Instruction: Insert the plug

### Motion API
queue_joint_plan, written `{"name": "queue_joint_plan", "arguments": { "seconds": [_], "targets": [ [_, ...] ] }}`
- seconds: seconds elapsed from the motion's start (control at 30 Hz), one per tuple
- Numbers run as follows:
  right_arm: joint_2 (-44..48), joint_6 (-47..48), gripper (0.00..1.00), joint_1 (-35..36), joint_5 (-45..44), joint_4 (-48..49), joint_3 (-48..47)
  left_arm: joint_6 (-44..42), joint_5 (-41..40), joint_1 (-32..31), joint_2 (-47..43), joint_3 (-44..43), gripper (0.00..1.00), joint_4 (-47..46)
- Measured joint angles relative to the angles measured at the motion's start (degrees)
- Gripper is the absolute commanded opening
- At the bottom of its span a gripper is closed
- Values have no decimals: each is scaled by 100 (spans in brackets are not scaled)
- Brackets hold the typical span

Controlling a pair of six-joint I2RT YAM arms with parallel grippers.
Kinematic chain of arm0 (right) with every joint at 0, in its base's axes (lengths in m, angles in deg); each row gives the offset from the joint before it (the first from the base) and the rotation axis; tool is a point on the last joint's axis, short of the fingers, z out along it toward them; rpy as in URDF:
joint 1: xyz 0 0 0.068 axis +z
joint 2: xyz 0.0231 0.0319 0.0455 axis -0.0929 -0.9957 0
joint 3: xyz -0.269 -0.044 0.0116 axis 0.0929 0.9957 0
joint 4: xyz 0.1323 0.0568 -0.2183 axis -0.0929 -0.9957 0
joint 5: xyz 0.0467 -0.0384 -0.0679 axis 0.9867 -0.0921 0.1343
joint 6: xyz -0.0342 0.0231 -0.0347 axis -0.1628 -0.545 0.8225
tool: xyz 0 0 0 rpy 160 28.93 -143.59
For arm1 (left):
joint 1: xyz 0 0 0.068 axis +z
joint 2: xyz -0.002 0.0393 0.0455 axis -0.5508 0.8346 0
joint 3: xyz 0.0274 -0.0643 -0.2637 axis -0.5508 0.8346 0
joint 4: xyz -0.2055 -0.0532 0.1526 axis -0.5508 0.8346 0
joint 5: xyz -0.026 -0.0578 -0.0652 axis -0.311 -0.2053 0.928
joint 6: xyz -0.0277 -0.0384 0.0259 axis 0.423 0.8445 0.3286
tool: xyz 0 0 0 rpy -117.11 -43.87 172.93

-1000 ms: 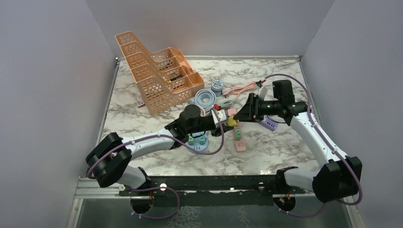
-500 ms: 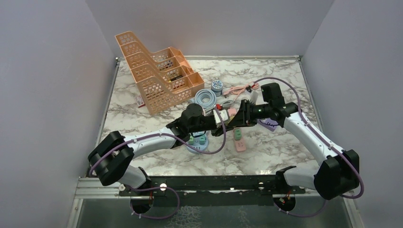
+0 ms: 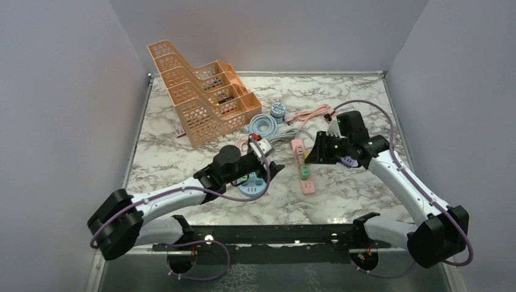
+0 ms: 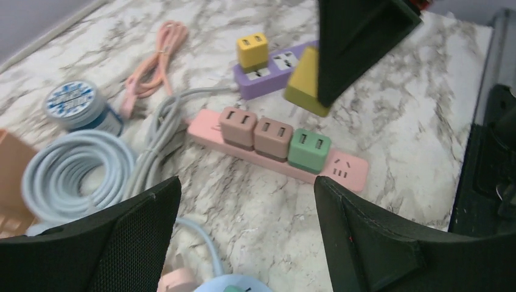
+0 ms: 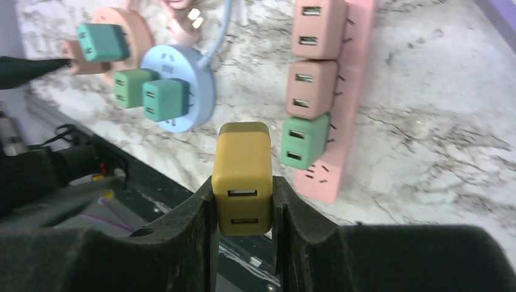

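Two grippers show in my views, and only one carries anything. The right gripper (image 5: 242, 204) is clamped on the yellow plug (image 5: 242, 182), one finger pressed against each side; the plug's two-port face is turned toward the wrist camera and its far half stands out past the fingertips. From above, I see that gripper just right of the pink power strip (image 3: 302, 167), between it and the purple power strip (image 3: 345, 160), and I can make out a bit of the plug itself there. Through the left wrist camera the plug hangs over bare marble between the two strips, near the purple one, which has a yellow adapter (image 4: 252, 50) seated on it. The pink strip carries two brownish-pink adapters (image 4: 238, 126) and a green adapter (image 4: 310, 150) in a row, with a bare socket (image 4: 347, 165) at its near end. In the right wrist view the plug sits near and to the left of that green adapter, apart from the strip. The left gripper (image 4: 246, 182) holds nothing, its fingers spread wide. It is left of the pink strip and above the round blue socket (image 3: 251, 185), which has green adapters (image 5: 165, 99) plugged in. Farther back I see a coiled pale-blue cable (image 3: 263, 126), a small blue round tin (image 3: 278, 109), a pink cable (image 4: 152, 73) and the orange basket rack (image 3: 195, 91) at the far left.
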Motion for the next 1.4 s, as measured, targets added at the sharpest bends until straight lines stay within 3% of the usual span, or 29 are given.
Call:
{"name": "queue_joint_plan", "arguments": {
  "seconds": [0.3,0.5,0.8,1.4],
  "targets": [
    [382,-234,1,990,-1779,-820,-63,1244,-2708,24,-1996,160,82,1049],
    [120,-361,1,1622,-2483,-1139,-129,1672,-3641,26,-2297,-133,82,1943],
    [-374,-417,1,1897,-2535,-1082,258,1880,-4103,26,-2352,-20,82,2448],
    [-601,-623,1,1923,-2564,-691,579,1904,-4218,26,-2380,-20,82,2492]
  ]
}}
